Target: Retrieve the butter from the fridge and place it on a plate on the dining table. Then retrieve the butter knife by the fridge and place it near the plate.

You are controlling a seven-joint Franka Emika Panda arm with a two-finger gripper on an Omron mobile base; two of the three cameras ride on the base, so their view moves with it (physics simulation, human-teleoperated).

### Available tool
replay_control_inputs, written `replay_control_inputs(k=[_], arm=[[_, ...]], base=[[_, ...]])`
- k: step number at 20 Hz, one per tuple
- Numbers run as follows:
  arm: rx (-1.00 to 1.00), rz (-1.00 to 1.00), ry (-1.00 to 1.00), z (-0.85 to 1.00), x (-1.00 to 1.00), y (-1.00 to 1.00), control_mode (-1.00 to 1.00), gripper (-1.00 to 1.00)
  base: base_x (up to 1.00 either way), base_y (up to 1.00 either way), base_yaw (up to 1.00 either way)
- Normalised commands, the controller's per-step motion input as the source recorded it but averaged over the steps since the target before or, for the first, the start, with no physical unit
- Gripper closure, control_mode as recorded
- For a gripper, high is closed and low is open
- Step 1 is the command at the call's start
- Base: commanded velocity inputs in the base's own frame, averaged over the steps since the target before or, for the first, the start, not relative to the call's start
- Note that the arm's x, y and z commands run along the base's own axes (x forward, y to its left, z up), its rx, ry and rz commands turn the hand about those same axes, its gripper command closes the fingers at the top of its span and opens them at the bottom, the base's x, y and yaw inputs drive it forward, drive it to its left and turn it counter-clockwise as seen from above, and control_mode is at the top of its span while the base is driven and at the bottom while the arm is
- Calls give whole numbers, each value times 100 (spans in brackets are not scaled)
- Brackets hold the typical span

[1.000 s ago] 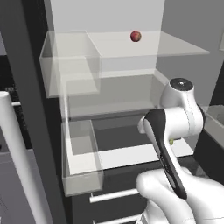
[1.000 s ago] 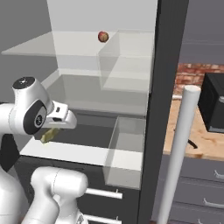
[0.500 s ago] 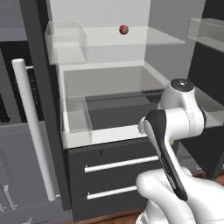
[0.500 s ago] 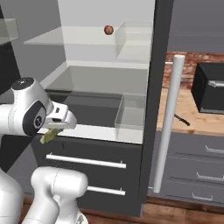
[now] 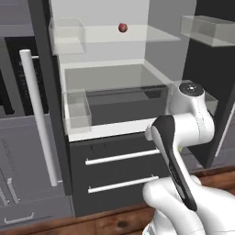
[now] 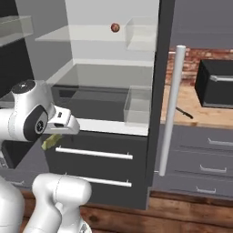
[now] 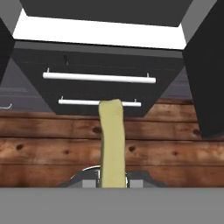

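end effector [image 7: 112, 181]: clamped on the butter [image 7: 112, 144] at its near end | butter: centre of hand view, sticking out over the wood floor, before the open fridge [image 5: 114, 133] | handling: likely light, soft, slippery; hold gently mid-stick

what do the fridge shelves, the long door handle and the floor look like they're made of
Fridge shelves: clear glass or plastic, since the back wall shows through them. Long door handle: smooth white bar, perhaps painted metal or plastic. Floor: reddish-brown wooden planks with visible knots and grain.
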Motion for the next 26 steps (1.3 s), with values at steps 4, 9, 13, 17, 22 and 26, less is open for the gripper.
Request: replay_control_inputs(k=[4, 9, 13, 17, 22, 26], arm=[[0, 0, 0, 0, 0, 0, 100, 100], [0, 0, 0, 0, 0, 0, 100, 100], [0, 0, 0, 0, 0, 0, 100, 100], [0, 0, 0, 0, 0, 0, 100, 100], [0, 0, 0, 0, 0, 0, 100, 100], [0, 0, 0, 0, 0, 0, 100, 100]], base=[[-24, 25, -8], [-1, 14, -46], [-19, 11, -65], [-44, 32, -69], [-58, 40, -71], [-30, 4, -71]])
